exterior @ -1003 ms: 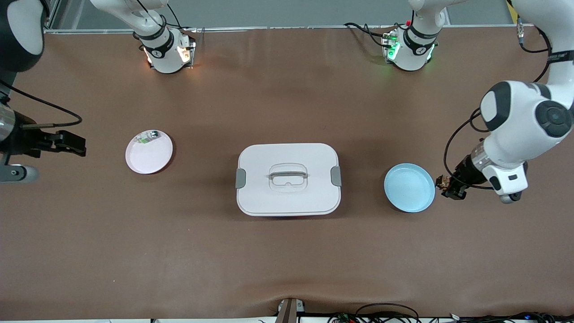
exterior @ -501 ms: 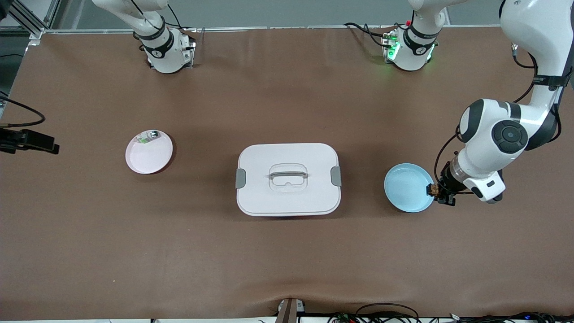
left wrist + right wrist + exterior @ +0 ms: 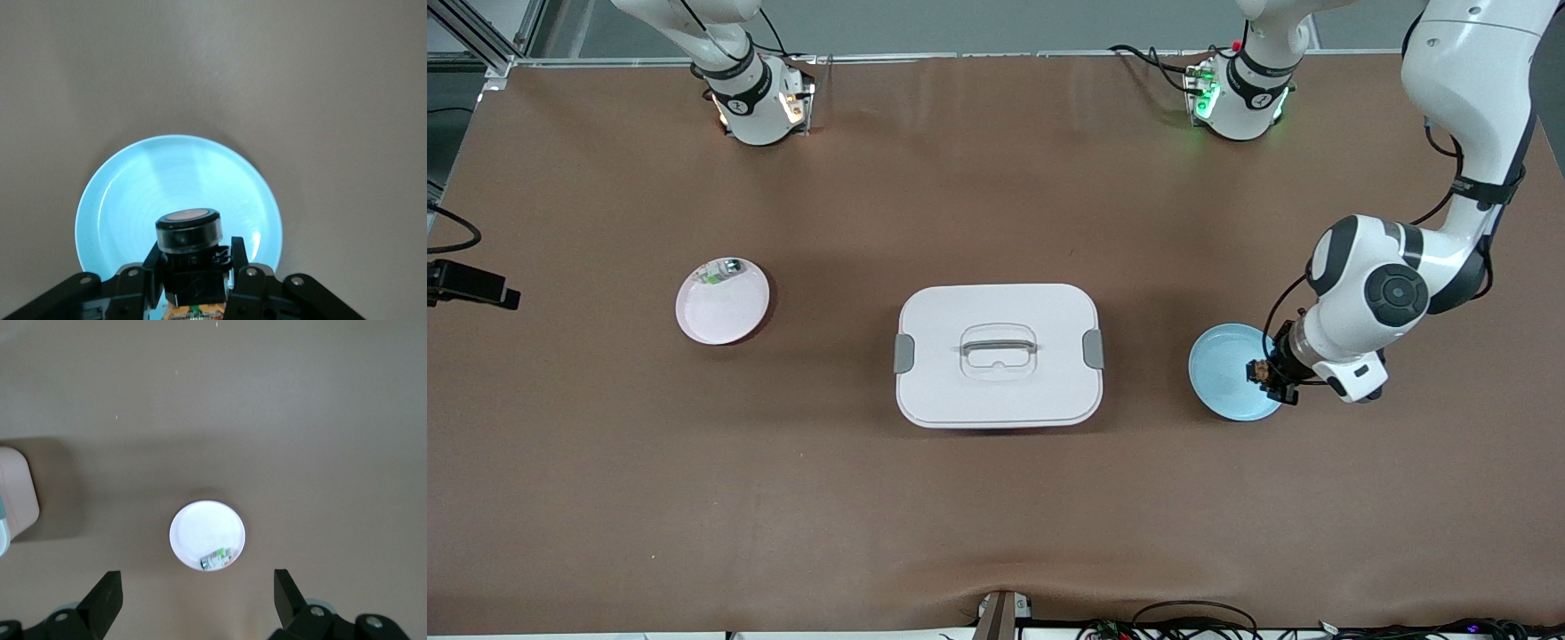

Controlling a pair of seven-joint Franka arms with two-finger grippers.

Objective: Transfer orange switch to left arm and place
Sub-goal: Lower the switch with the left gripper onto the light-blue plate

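My left gripper (image 3: 1269,375) is shut on the orange switch (image 3: 1261,367), a small black cylinder with an orange round end, and holds it over the blue plate (image 3: 1227,373), above the rim toward the left arm's end of the table. In the left wrist view the switch (image 3: 189,230) sits between the black fingers of the left gripper (image 3: 195,259), above the blue plate (image 3: 133,193). My right gripper (image 3: 471,286) is at the table edge at the right arm's end, open and empty; the right wrist view shows it (image 3: 197,600) high above the table. The white box (image 3: 998,354) stands mid-table.
A pink plate (image 3: 720,311) with a small green-and-silver component (image 3: 720,269) lies toward the right arm's end; it also shows in the right wrist view (image 3: 200,523), with the component (image 3: 215,557) and a corner of the box (image 3: 17,497). Both arm bases stand along the table's edge farthest from the front camera.
My left gripper has carried the switch from beside the blue plate to over its rim. My right gripper has drawn back toward the table edge at the right arm's end.
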